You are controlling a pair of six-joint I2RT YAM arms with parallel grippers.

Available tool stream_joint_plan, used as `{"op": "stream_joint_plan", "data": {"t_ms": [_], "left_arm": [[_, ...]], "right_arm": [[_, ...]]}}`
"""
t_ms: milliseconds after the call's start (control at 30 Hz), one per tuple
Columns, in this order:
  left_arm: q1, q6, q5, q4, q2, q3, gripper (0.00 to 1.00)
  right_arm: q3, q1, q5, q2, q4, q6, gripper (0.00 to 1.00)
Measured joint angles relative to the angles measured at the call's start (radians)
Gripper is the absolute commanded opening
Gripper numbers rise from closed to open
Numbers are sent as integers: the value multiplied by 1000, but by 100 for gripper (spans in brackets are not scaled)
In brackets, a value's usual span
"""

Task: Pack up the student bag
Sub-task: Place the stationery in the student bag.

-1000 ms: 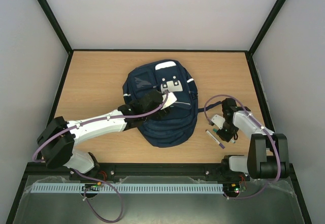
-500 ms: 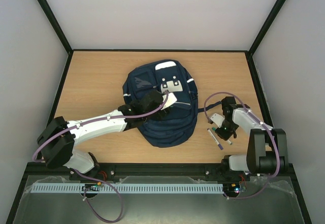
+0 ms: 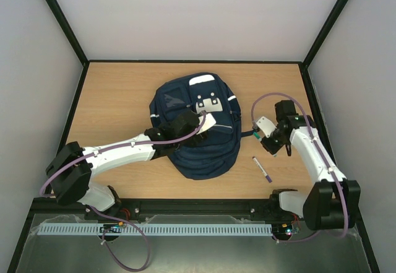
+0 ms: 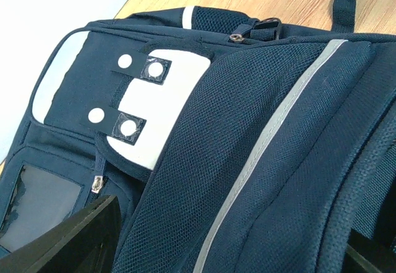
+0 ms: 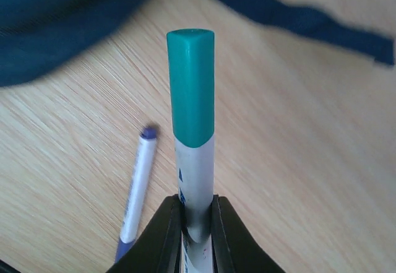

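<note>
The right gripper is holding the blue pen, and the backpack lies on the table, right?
No: the right gripper holds the green-capped marker; the blue pen lies on the table, as the right wrist view shows. The backpack part is right.

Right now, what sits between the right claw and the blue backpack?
Only the green-capped marker that the right gripper holds, poking toward the student bag, then bare table. The top view shows it.

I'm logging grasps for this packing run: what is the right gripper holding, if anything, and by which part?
The right gripper holds a green-capped marker, jaws clamped on the middle of its white barrel, cap pointing away.
</note>
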State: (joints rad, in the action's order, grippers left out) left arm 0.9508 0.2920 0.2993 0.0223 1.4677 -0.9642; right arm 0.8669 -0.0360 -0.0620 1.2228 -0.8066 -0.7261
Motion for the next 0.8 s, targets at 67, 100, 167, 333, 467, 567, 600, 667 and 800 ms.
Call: {"op": "stream_joint_plan", "data": {"t_ms": [67, 100, 167, 333, 467, 567, 600, 667, 800], "left_arm": [[0, 0, 0, 0, 0, 0, 74], [0, -1, -1, 0, 0, 0, 74], [0, -2, -3, 1, 0, 0, 74], [-2, -8, -9, 6, 5, -4, 74], [-9, -19, -23, 16, 16, -19, 67], [-24, -34, -40, 17, 17, -24, 60], [-30, -34, -49, 18, 17, -26, 57], [-36, -42, -63, 23, 17, -29, 54], [-44, -47, -88, 32, 23, -40, 53]], "right_arm": [[34, -34, -20, -37, -14, 9, 5], [49, -70, -31, -61, -17, 16, 5], [61, -145, -49, -99, -18, 28, 5], [69, -359, -69, -172, -17, 51, 5], [76, -473, -63, -184, 4, 45, 5], [79, -573, -37, -162, 15, 31, 5], [80, -607, -25, -153, 22, 27, 5], [80, -670, 6, -137, 32, 18, 5], [84, -766, 64, -95, 61, 0, 5]]}}
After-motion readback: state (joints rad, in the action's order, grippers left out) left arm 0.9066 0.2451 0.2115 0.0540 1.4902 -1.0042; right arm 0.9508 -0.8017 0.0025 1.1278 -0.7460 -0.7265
